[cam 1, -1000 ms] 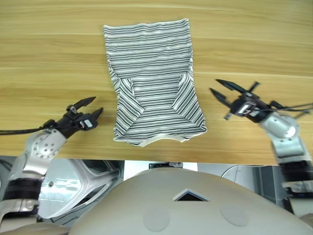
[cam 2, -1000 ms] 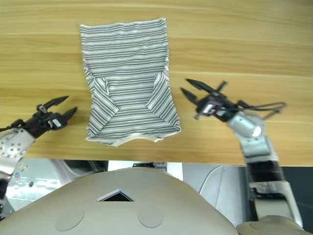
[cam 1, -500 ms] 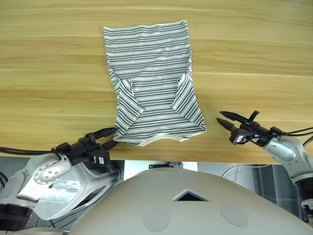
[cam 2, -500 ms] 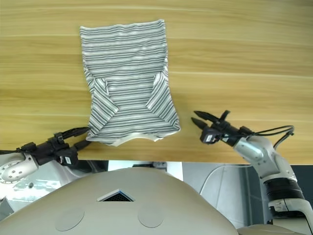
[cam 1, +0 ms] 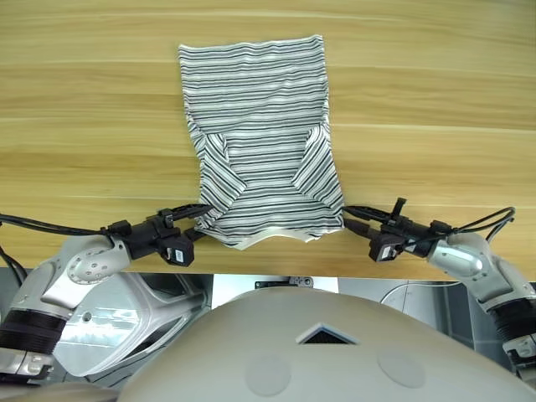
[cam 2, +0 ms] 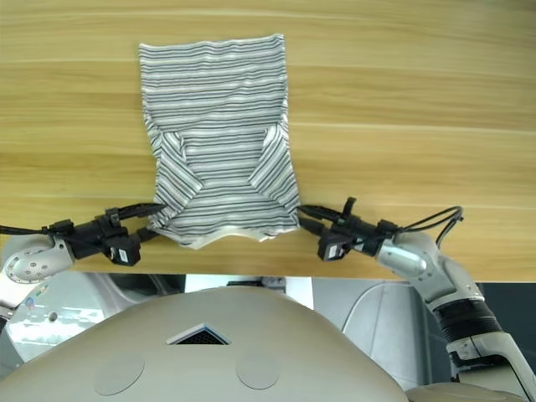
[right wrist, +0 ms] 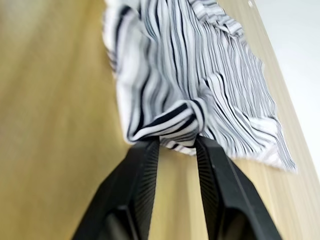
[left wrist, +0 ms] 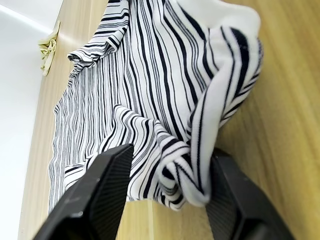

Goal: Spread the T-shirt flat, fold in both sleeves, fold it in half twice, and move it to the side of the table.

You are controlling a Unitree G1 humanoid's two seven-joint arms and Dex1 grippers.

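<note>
Left eye view: left pincer [cam 1: 203, 221], right pincer [cam 1: 347, 216] newly at T-shirt [cam 1: 260, 126]

The black-and-white striped cloth T-shirt [cam 1: 260, 126] looks soft and matt; the pale wooden table [cam 1: 435, 92] shows smooth, faintly glossy grain.

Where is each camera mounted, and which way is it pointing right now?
Eye views: on the head, looking forward and down at the table and striped T-shirt; both arms show, left gripper and right gripper at its near corners.
Left wrist view: on the left wrist, looking along its open fingers, which straddle the near left corner.
Right wrist view: on the right wrist, looking along its open fingers at the near right corner.
Shared: every view has the T-shirt.
</note>
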